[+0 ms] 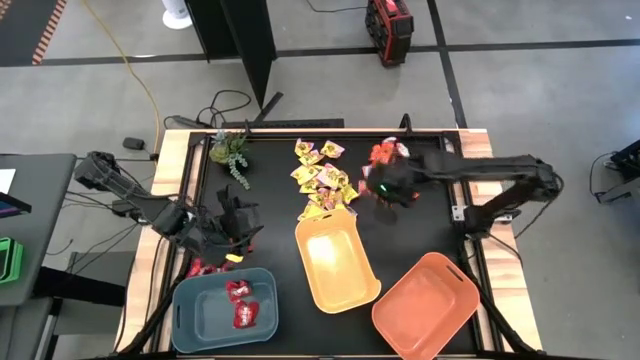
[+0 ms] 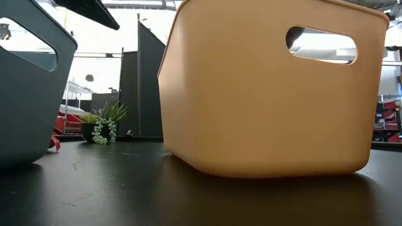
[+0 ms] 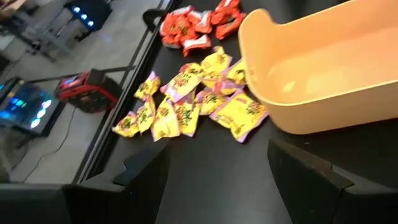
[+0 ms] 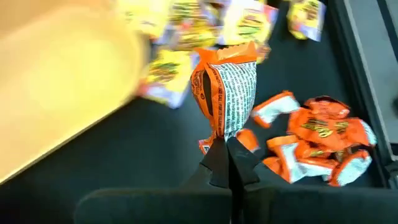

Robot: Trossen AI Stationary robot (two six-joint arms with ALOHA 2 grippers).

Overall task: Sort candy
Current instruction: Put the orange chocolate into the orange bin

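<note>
Yellow candy with pink marks (image 1: 322, 178) lies heaped at the table's far middle, also in the left wrist view (image 3: 186, 102). Orange-red and white candy (image 1: 385, 152) lies to its right (image 4: 323, 137). Two deep red sweets (image 1: 241, 302) lie in the blue-grey bin (image 1: 190, 315); more red ones (image 1: 205, 268) lie on the table by its far rim. My left gripper (image 1: 236, 222) (image 3: 217, 171) hovers open just beyond the blue-grey bin, with nothing between its fingers. My right gripper (image 1: 386, 192) (image 4: 227, 158), between the two heaps, is shut on one orange-red candy (image 4: 227, 87). My right gripper pinches one orange-red and white candy between its two fingertips (image 4: 214, 163), by one crimped end of the wrapper (image 4: 222, 138). The rest of the packet sticks out past the fingertips and appears clear of the table.
The yellow bin (image 1: 335, 262) sits at the middle near the yellow heap (image 3: 323, 56) (image 2: 270, 88). An orange bin (image 1: 425, 305) is at the near right. A small green plant sprig (image 1: 232, 150) (image 2: 103, 125) stands at the far left. A raised rim (image 1: 170, 190) edges the table.
</note>
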